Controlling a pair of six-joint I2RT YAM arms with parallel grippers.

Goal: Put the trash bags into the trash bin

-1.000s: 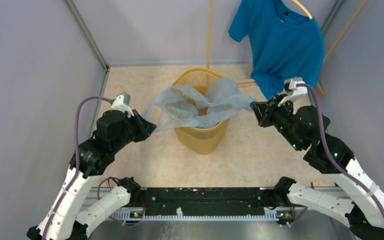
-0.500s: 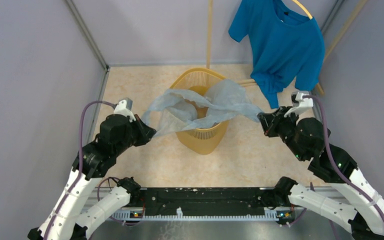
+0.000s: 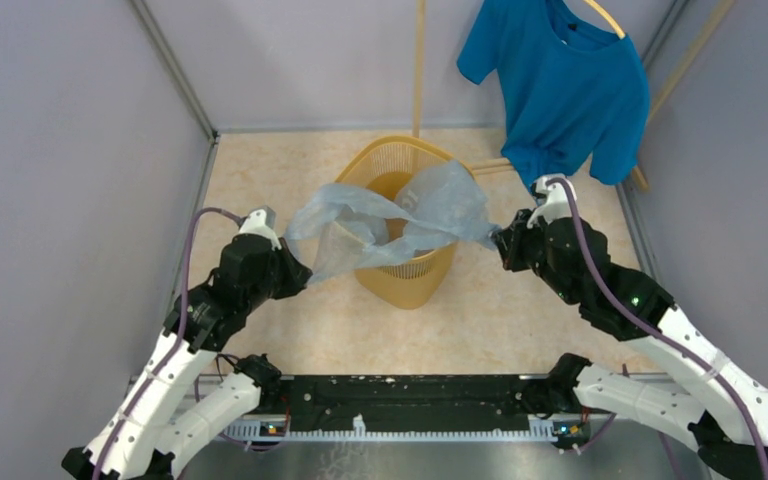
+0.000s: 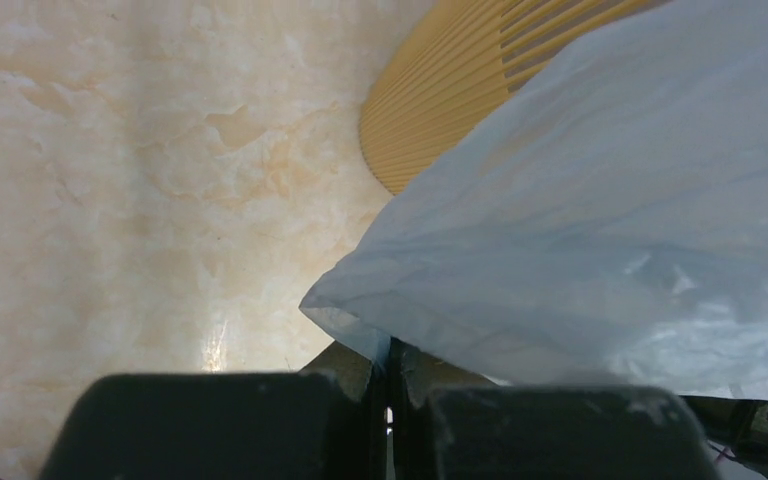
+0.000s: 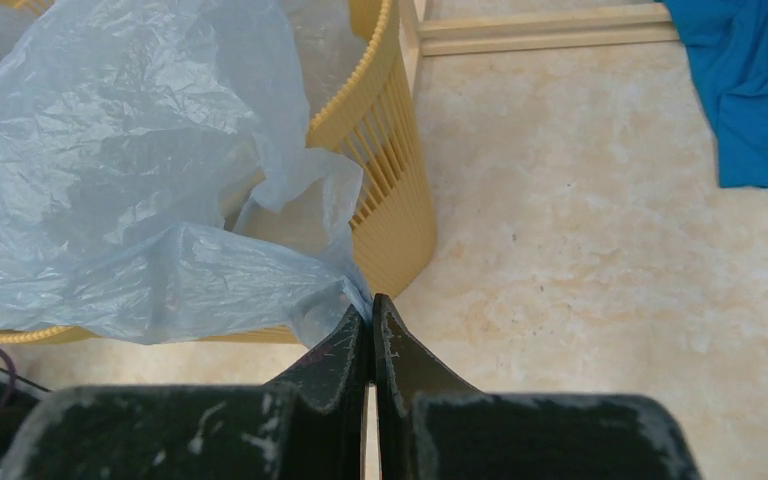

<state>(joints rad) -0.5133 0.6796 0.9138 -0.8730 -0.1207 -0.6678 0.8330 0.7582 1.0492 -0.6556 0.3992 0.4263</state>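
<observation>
A pale blue translucent trash bag hangs stretched over the rim of the tall yellow-orange trash bin, its middle sagging into the bin's mouth. My left gripper is shut on the bag's left edge, left of the bin. My right gripper is shut on the bag's right corner, right of the bin. In the left wrist view the bag covers most of the bin above my gripper. In the right wrist view my gripper pinches the bag beside the bin's ribbed wall.
A solid blue T-shirt hangs on a hanger at the back right, with a wooden frame behind the bin. Grey walls close in left, right and back. The floor is a beige marbled surface.
Both grippers have moved down with the bag. The bag is still stretched over the bin's mouth.
</observation>
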